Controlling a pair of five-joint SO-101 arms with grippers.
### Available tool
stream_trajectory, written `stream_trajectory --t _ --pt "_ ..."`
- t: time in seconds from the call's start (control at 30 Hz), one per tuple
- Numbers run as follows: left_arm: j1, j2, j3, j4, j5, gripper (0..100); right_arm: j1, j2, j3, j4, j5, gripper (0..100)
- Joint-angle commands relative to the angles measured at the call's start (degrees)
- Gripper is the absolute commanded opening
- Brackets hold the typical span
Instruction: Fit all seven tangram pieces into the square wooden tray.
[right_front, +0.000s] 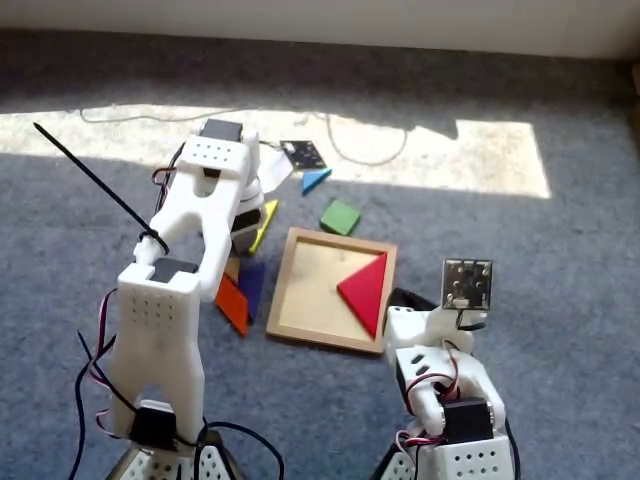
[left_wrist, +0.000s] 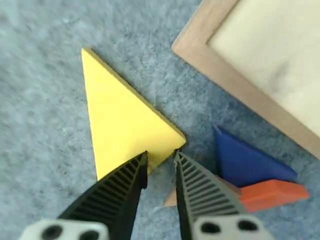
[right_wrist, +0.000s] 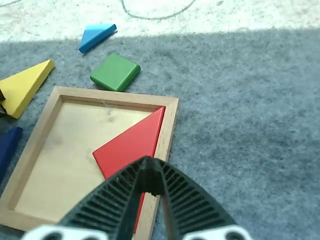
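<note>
Left jaws: open only a little, with nothing in them. Their tips sit right at one short side of the yellow triangle (left_wrist: 120, 125).
Yellow triangle: flat on the carpet (left_wrist: 40, 100), just beside the wooden tray (left_wrist: 225, 75) and not in it.
Which way it lies: in the left wrist view it runs from the jaws up to the upper left of the frame. Its long side faces away from the tray at the upper right.
Right jaws: closed tight on nothing, hanging over the red triangle (right_wrist: 132, 147).
Red triangle: already inside the tray, in its right part in the high view.
Nearer arm: the left one. I think the yellow triangle is its job.
Other pieces: the dark blue piece (left_wrist: 245, 165) and the orange piece (left_wrist: 270, 194) touch at the lower right of the left wrist view. The green square (right_wrist: 115, 71) and the light blue triangle (right_wrist: 96, 36) wait on the carpet above the tray.
My guess: I would pinch that short side, then carry the piece to the upper right.
</note>
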Motion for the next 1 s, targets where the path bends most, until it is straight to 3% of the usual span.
stream_trajectory --t 0.0,0.4,0.63,0.97 --pt "1.01 -5.41 -0.22 2.99 -0.44 9 0.31 -0.84 0.13 -1.36 0.7 1.9" --pt "1.01 -13.85 -0.04 6.24 3.08 10 0.31 -0.84 0.13 -1.36 0.7 1.9" --pt "0.22 -13.76 0.04 4.48 5.1 28 0.31 -0.84 0.13 -1.36 0.7 1.9" --pt "-0.04 -7.08 -0.48 0.53 5.01 30 0.31 -0.84 0.13 -1.36 0.7 2.0"
